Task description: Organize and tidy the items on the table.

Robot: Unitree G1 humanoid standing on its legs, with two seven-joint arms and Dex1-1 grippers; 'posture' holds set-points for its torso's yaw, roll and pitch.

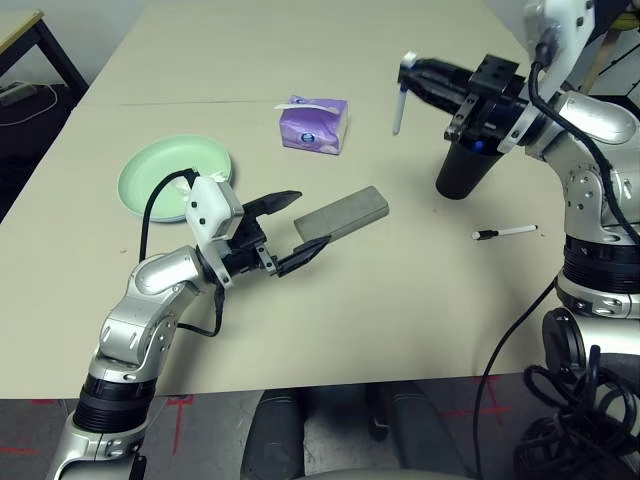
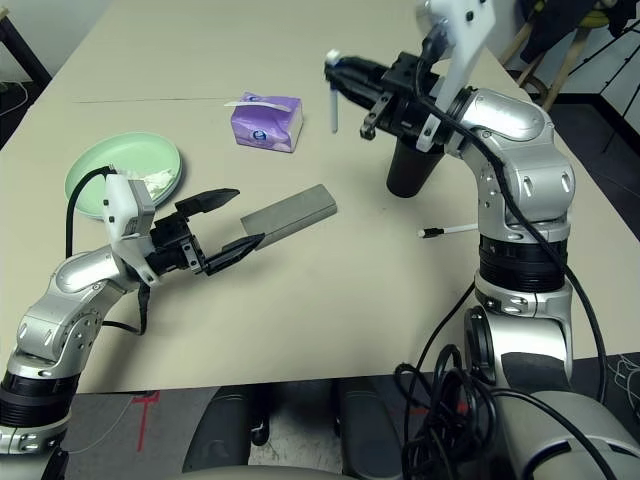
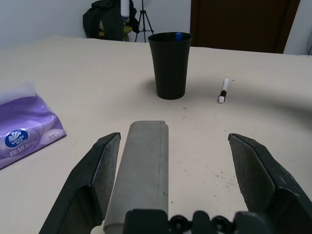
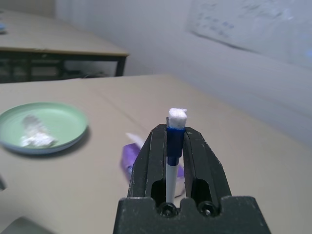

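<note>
your left gripper sits low over the table with its fingers spread wide, and the grey glasses case lies below and ahead of them — in the left wrist view the case appears closer to one finger, with a clear gap to the other. the case lies flat on the tabletop, angled away from you toward the right.

your right gripper is raised above the table, clamped on a white pen that hangs down from the fingertips; the right wrist view shows the pen pinched between the two closed fingers at its blue band. the black cup stands upright just under that forearm, near the pen but to the side of it.

a second white pen with a black tip lies flat on the table near the cup. the purple tissue box sits further back — well apart from the case. the mint green plate is on your left with crumpled white tissue in it.
</note>
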